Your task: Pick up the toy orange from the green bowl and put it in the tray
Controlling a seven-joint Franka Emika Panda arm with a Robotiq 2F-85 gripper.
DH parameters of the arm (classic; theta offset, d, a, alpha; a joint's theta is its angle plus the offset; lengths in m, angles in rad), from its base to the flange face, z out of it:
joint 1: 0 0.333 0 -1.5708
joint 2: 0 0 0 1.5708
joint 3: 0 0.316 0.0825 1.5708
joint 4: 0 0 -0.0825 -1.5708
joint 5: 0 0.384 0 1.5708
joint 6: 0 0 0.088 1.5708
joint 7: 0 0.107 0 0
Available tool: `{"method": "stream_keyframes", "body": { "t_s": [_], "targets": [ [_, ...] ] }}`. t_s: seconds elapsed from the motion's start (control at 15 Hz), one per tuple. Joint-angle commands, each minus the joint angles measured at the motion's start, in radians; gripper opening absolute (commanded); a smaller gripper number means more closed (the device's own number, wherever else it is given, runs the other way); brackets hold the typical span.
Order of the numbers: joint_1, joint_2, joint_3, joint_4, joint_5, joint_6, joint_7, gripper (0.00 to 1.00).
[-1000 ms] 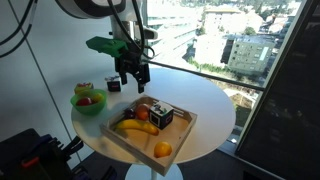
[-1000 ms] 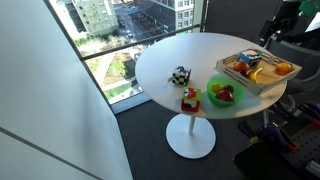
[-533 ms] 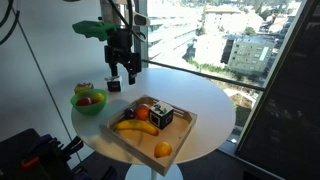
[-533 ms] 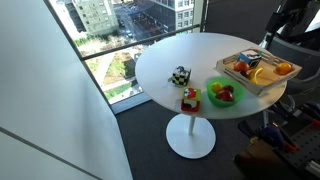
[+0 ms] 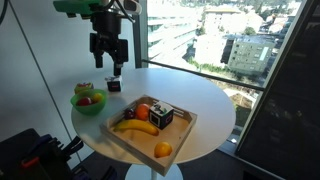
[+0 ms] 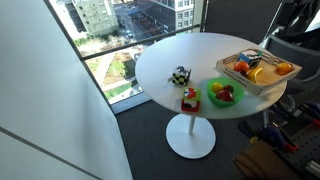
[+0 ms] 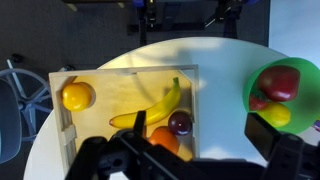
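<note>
Over the back of the round white table (image 5: 205, 100), the black two-finger gripper (image 5: 108, 62) is hanging high, well above everything, w/ nothing in it. The jaws are standing wide apart; the wrist view is showing bare space btw the fingers.

The small round yellow-orange toy orange (image 5: 162, 150) is lying inside the large square light-wood tray (image 5: 188, 130), in the near corner, apart from the long yellow banana (image 5: 137, 127) and the small black box (image 5: 163, 118). The small lime-green plastic bowl (image 5: 88, 110) is sitting just beside the tray's other side. In the wrist view it is holding a dark red fruit (image 7: 282, 82) and a yellow piece (image 7: 277, 114), the latter partly hidden by a finger, so I can't tell exactly what it is.

To me this is looking like the tail end of the job: the orange is in the tray and the gripper is clear of it. Prob nothing more is called for than keeping clear. If the yellow piece were the one meant, the next move would be a descent over the bowl, jaws wide.

The arm is reaching in from above, w/ the wrist pointing straight down, approx over the table area behind bowl and tray.
</note>
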Motion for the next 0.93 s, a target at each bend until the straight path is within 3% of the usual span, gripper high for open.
{"method": "stream_keyframes", "body": {
  "t_s": [0.0,0.53,0.87],
  "targets": [
    [0.01,-0.049,0.005,0.02,-0.005,-0.059,0.007,1.0],
    [0.021,-0.126,0.006,0.008,0.008,-0.031,0.017,1.0],
    [0.021,-0.112,0.001,0.009,0.0,-0.028,0.001,1.0]
  ]
}}
